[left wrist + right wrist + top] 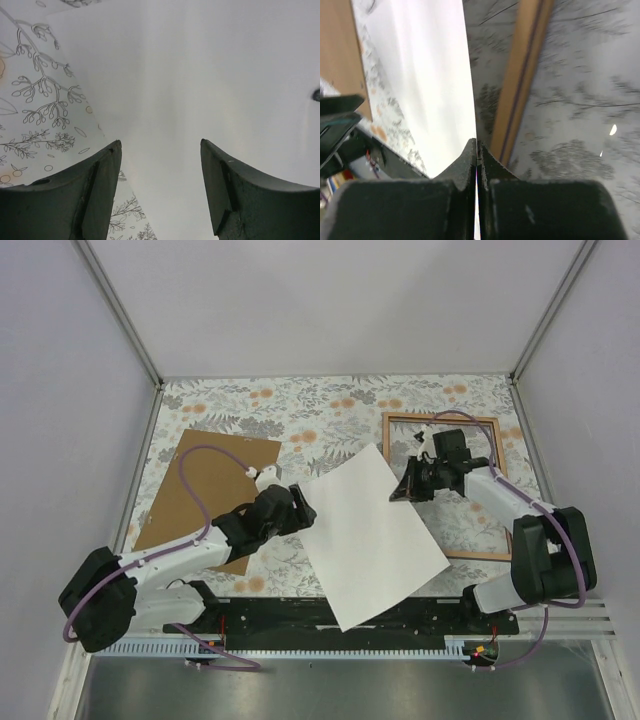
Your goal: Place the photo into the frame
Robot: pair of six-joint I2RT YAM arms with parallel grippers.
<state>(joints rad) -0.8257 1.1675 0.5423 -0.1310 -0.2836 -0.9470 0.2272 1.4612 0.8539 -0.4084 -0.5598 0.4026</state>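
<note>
White reverse of photo (370, 540) up, held off the table, just left of frame (440, 418). My right gripper (477, 147) pinches frame-side edge, jaws tight on sheet. My left gripper (160, 150) jaws apart over opposite edge. Best: keep low, draw slowly toward frame, avoid creasing.

White photo (370, 540); light-wood frame (405, 416); floral table (330, 415); brown panel (200, 490).

Seen from overhead, the photo covers much of the left side of the frame (490, 422), and my left arm (180, 555) hides the near corner of the brown panel (200, 480). The photo (370, 540) shows only its white face. My right wrist view is motion-blurred; a dark speck (316, 95) at the left wrist view's edge is cut off.
</note>
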